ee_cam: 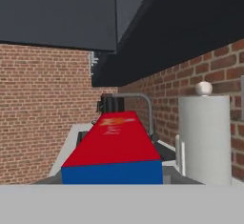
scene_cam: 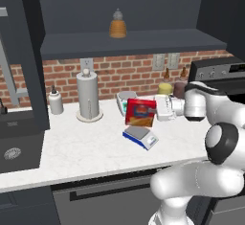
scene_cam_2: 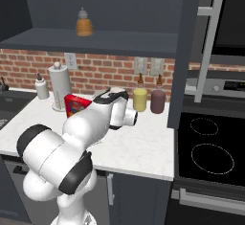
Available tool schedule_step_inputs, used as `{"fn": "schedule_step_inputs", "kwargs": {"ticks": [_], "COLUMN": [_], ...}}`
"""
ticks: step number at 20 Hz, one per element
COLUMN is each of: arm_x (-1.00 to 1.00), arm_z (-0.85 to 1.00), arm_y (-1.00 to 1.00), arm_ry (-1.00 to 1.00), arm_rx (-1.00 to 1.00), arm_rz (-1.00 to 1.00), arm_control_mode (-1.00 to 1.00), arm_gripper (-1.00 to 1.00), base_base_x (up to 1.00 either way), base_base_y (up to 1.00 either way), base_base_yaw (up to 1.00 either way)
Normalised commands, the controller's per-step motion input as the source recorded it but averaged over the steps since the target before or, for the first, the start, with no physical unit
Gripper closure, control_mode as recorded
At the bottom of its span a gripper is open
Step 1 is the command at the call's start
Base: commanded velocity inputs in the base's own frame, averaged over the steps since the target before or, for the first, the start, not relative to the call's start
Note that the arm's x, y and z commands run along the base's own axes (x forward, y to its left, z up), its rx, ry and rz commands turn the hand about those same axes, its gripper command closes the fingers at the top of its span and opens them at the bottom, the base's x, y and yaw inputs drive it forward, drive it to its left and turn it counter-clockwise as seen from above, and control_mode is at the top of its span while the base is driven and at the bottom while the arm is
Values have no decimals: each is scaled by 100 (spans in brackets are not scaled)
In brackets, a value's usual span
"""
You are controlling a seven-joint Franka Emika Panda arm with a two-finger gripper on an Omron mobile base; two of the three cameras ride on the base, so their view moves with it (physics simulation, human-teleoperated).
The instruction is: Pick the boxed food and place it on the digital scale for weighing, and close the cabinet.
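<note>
looking past our own arm, we see the cabinet [scene_cam_2: 186,51] door standing open, its far edges cut off. on the white surface [scene_cam: 86,145] lies the digital scale [scene_cam: 140,136]. above it, held clear, our pincer [scene_cam: 157,108] pinches the boxed food [scene_cam: 140,112], upright, front toward the left camera, one fingertip showing against it.

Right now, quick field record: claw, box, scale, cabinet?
claw: shut on the boxed food
boxed food: red box, held above the counter, over the digital scale
digital scale: blue base, grey plate, nothing resting on it
cabinet: doors open, shelf exposed; right door swung out, with silver handle
on shelf: amber bottle
nearby: paper towel roll
</note>
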Motion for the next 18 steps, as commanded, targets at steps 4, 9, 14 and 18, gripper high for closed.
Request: {"fn": "schedule_step_inputs", "kwargs": {"ticks": [4,9,14,18], "arm_x": [39,16,7,6], "arm_z": [-3,-21,-35,-7], "arm_y": [-23,0,0,9], "arm_ry": [1,1,5,4], "arm_rx": [0,-10,-11,-5], "arm_rz": [1,0,0,0], "arm_control_mode": [-100,-100,-100,-100], "arm_gripper": [100,100,100,100], "base_base_x": [0,0,0,0], "base_base_y": [0,0,0,0], "base_base_yaw": [0,0,0,0]}}
